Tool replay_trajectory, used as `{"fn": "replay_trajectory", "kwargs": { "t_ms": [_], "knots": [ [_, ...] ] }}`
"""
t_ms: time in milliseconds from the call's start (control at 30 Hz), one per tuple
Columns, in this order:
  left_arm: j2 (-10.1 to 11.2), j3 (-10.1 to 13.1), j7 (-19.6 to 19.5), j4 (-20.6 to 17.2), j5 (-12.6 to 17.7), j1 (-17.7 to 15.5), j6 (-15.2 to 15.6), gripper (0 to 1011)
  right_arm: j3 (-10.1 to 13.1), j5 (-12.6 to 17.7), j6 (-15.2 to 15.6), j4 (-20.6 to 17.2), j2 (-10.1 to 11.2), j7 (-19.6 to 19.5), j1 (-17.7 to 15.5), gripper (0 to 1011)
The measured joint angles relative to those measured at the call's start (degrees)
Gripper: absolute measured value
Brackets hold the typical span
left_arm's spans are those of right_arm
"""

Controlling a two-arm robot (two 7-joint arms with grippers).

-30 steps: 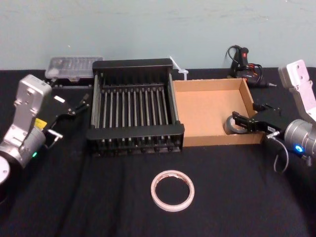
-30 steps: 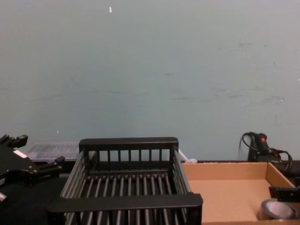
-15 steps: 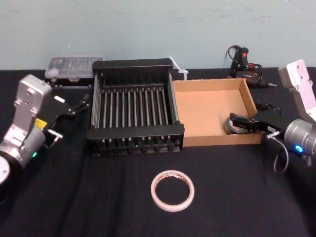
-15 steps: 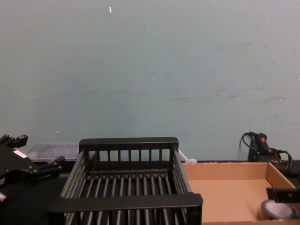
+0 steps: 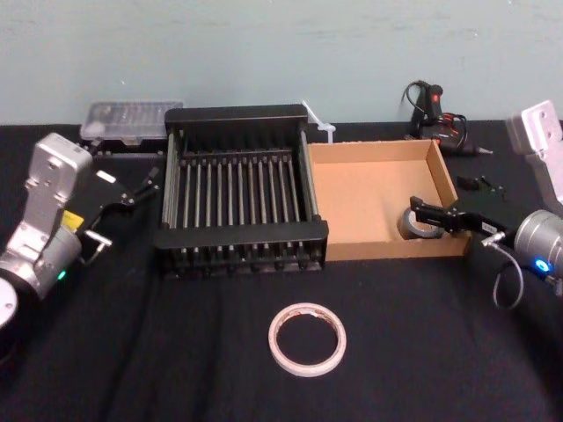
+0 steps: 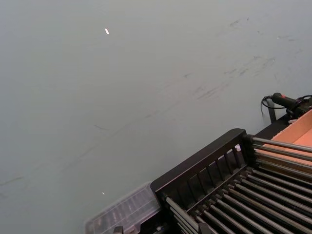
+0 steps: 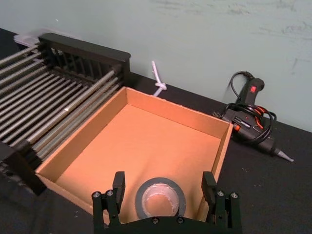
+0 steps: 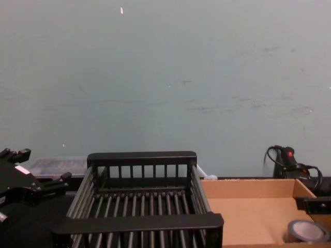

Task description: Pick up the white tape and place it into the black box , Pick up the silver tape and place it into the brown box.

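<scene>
The right gripper [image 7: 164,185] hangs over the near right corner of the brown box [image 5: 387,248], jaws wide on either side of the silver tape [image 7: 160,197], which lies flat on the box floor close to the right wall. The white tape [image 5: 307,339] lies on the table, near of the black box [image 5: 242,236] and not yet picked up. The left gripper [image 5: 134,189] sits left of the black box, jaws apart and holding nothing. A finger could snag the roll or the low wall on the way out and drag the box. The thin white ring, flat on cloth, may slip a pinch.
</scene>
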Motion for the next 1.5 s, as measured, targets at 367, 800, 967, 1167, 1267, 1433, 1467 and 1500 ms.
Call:
{"fn": "replay_trajectory", "kwargs": {
  "t_ms": [367,800,967,1167,1267,1433,1467,1500],
  "knots": [
    [0.0,0.0,0.0,0.0,0.0,0.0,0.0,1001,1.56,3.0,1.1,-8.86,3.76,2.03,-5.75,1002],
    [0.0,0.0,0.0,0.0,0.0,0.0,0.0,1001,-1.34,4.46,0.31,-13.16,7.78,5.29,-8.85,1002],
    [0.0,0.0,0.0,0.0,0.0,0.0,0.0,1001,-3.54,4.42,-0.37,-13.27,8.87,7.11,-8.19,1002],
    [0.0,0.0,0.0,0.0,0.0,0.0,0.0,1001,-6.41,4.19,-0.88,-12.91,9.71,8.94,-6.77,1002],
    [0.0,0.0,0.0,0.01,0.0,0.0,0.0,1001,-7.82,4.05,-0.91,-12.54,9.85,9.57,-5.95,1002],
    [0.0,0.0,0.0,0.0,0.0,0.0,0.0,1001,-10.53,3.76,-0.82,-11.67,10.02,10.94,-4.29,1002],
    [0.0,0.0,0.0,0.0,0.0,0.0,0.0,1001,-10.92,3.68,-0.8,-11.55,10.05,11.14,-4.03,1002],
    [0.0,0.0,0.0,0.0,0.0,0.0,0.0,1001,-11.76,3.54,-0.78,-11.24,10.08,11.49,-3.59,1002]
  ]
}}
